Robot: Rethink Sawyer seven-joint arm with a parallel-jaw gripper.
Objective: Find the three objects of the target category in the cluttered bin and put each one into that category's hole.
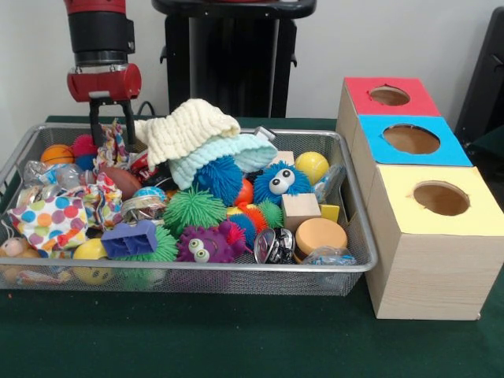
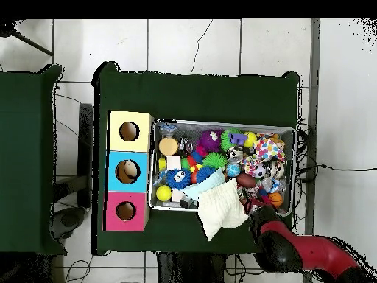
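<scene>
one wire-mesh bin (image 1: pixel 356 266) sits beside three wooden boxes: one red-topped (image 1: pixel 358 98), one blue-topped (image 1: pixel 373 142), one yellow-topped (image 1: pixel 402 260), each with one round hole. in the bin: two knitted cloths, one cream (image 1: pixel 185 130) and one pale blue (image 1: pixel 228 153); one polka-dot cloth (image 1: pixel 51 220); at least five spiky rubber balls, of which two, the blue (image 1: pixel 276 183) and the purple (image 1: pixel 206 246), have eyes; two yellow balls (image 1: pixel 312 165) (image 1: pixel 90 252), one plain and one with a smiley face; one small orange basketball (image 1: pixel 57 154); one wooden cube (image 1: pixel 300 209); one purple block (image 1: pixel 130 239). more lies half hidden, uncounted.
</scene>
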